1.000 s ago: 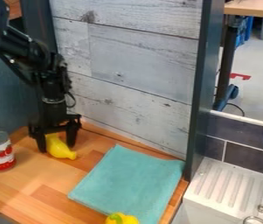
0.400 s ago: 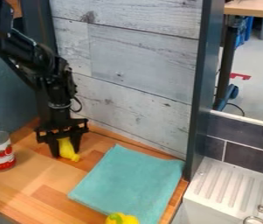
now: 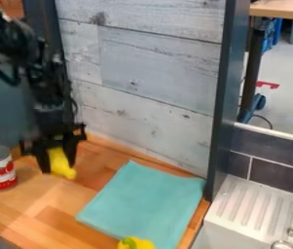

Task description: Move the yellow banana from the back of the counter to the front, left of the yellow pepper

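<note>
At the left of the camera view, the black gripper [image 3: 59, 164] hangs over the wooden counter, its fingers on either side of a yellow toy [image 3: 60, 161], shut on it. The toy's narrower end points down and slightly right, and its top is partly hidden by the gripper. Whether it touches the counter I cannot tell. A can [image 3: 0, 168] with a white and red label stands upright just left of the gripper. To the right, a folded teal cloth [image 3: 145, 202] lies flat.
The wooden counter [image 3: 38, 197] is bounded behind by a grey plank wall [image 3: 155, 92]. Another yellow object [image 3: 136, 243] with a green spot is at the cloth's front edge. A dark post [image 3: 225, 97] stands between the counter and a white sink [image 3: 249, 206] with a metal faucet.
Between the first two frames the gripper moved right and its fingers came closer together around the yellow toy. Since then gripper and toy have shifted back left, towards the can.
</note>
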{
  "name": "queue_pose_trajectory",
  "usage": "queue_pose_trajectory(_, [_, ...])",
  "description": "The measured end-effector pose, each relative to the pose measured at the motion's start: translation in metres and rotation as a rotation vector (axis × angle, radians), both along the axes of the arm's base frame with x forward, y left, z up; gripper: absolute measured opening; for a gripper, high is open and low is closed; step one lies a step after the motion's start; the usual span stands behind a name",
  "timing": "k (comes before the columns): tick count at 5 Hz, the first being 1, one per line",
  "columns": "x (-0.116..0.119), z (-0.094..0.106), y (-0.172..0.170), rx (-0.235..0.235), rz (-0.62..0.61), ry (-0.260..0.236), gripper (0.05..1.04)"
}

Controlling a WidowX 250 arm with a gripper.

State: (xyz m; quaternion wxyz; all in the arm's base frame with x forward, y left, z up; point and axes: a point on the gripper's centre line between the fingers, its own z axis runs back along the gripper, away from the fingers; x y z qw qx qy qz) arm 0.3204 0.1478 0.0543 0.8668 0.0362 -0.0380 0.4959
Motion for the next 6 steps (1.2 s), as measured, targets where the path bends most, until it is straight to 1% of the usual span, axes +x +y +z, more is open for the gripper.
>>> queue_pose_trajectory(1, [-0.035,0.017,-0.014,0.004,0.048,-0.005,0.597])
queue_pose_trajectory(2, [-0.071,0.018,-0.030,-0.011,0.083,-0.017,0.597])
queue_pose_trajectory(3, [-0.087,0.009,-0.039,-0.036,0.133,-0.008,0.597])
queue_pose_trajectory(4, [-0.092,0.001,-0.046,-0.076,0.219,-0.015,0.597])
queue_pose_trajectory(5, [-0.090,-0.002,-0.050,-0.120,0.320,-0.027,0.597])
queue_pose_trajectory(6, [-0.094,-0.013,-0.053,-0.133,0.378,0.016,0.597])
